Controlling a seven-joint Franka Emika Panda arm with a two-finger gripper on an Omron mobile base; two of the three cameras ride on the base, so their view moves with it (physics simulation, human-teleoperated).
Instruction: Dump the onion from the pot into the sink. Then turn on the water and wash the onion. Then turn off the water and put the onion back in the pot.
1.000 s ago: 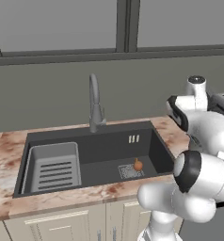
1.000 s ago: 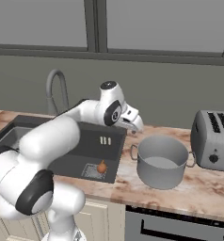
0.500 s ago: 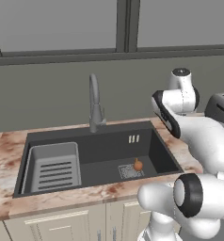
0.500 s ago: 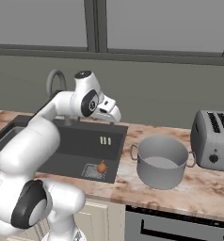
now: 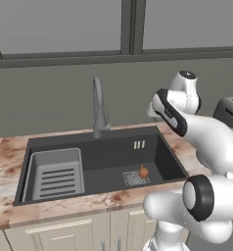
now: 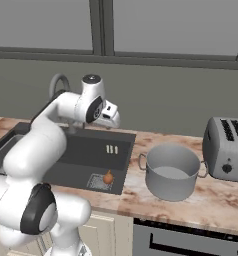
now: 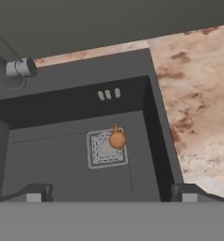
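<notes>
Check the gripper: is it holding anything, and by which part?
Nothing is held. The gripper is open above the sink; the onion lies on the drain grate, and the pot stands on the counter.

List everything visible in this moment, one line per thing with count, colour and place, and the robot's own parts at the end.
onion: one, orange-brown, on the sink floor at the edge of the drain grate.
sink: one, dark charcoal, set into the counter.
drain grate: one, light grey, square, in the sink floor.
rack insert: one, light grey, slotted, in the sink's left part.
faucet: one, grey, behind the sink.
pot: one, pale grey, upright on the counter right of the sink, nothing seen inside.
toaster: one, silver, on the counter right of the pot.
counter: one, mottled pink-beige, around the sink.
window: grey frame, above the back wall.
gripper: one, dark fingertips, open, above the sink, holding nothing.
</notes>
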